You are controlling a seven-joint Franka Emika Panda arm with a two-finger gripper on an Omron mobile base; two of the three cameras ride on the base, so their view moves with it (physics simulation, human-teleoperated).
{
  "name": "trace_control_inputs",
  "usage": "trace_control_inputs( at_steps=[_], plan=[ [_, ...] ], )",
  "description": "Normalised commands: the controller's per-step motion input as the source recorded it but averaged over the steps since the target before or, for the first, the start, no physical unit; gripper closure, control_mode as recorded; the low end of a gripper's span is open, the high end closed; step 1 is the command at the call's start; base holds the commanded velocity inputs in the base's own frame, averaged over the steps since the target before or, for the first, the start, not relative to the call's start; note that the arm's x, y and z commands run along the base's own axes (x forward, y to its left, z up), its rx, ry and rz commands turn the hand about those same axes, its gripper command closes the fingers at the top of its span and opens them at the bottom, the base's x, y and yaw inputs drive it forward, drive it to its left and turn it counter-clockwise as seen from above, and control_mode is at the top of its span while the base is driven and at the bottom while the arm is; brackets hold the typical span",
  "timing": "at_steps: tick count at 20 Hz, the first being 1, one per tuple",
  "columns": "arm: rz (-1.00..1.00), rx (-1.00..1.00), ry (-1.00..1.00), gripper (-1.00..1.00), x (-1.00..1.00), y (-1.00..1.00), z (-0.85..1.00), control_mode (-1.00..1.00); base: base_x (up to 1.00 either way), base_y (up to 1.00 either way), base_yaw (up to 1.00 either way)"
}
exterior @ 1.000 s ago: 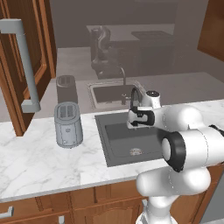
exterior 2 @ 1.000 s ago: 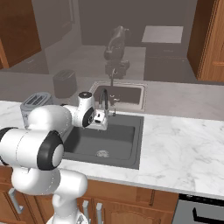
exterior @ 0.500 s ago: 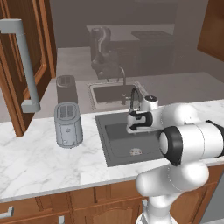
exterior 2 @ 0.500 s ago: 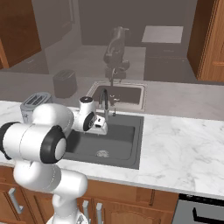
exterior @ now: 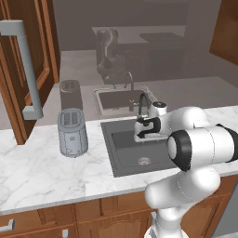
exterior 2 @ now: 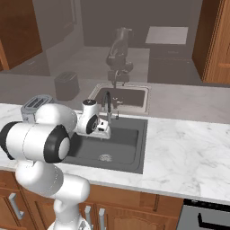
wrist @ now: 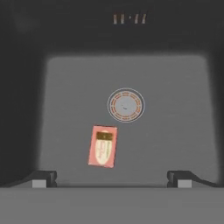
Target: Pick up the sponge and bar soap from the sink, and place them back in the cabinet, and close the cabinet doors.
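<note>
With the end effector [wrist: 111,178] wide open over the sink [wrist: 183,109], I'd centre on the bar soap [wrist: 103,146], then drop straight.

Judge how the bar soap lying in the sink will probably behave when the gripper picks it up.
The bar soap looks like a solid block, so it should stay stiff. It lies flat on the sink floor, so it is unlikely to roll or tip. Its smooth faces may slip between the open gripper fingertips.

Arm folded low, forward; hand [wrist: 111,178] pointing down, fingers [wrist: 43,178] spread wide, empty.
</note>
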Motion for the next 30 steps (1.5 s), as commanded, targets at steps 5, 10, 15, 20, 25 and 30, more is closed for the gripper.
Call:
trace_control_inputs(
  at_steps=[5,10,15,20,25,30],
  plan=[
    [0.0,0.0,0.03,-1.0,0.1,0.0,-0.01,-1.0,0.0,0.0,0.0],
    [0.0,0.0,0.04,-1.0,0.11,0.0,-0.01,-1.0,0.0,0.0,0.0],
    [0.0,0.0,0.05,-1.0,0.06,0.02,-0.1,-1.0,0.0,0.0,0.0],
    [0.0,0.0,0.06,-1.0,0.0,0.07,-0.17,-1.0,0.0,0.0,0.0],
    [0.0,0.0,0.05,-1.0,0.0,0.08,-0.23,-1.0,0.0,0.0,0.0],
    [0.0,0.0,0.04,-1.0,0.02,0.04,-0.07,-1.0,0.0,0.0,0.0]
  ],
)
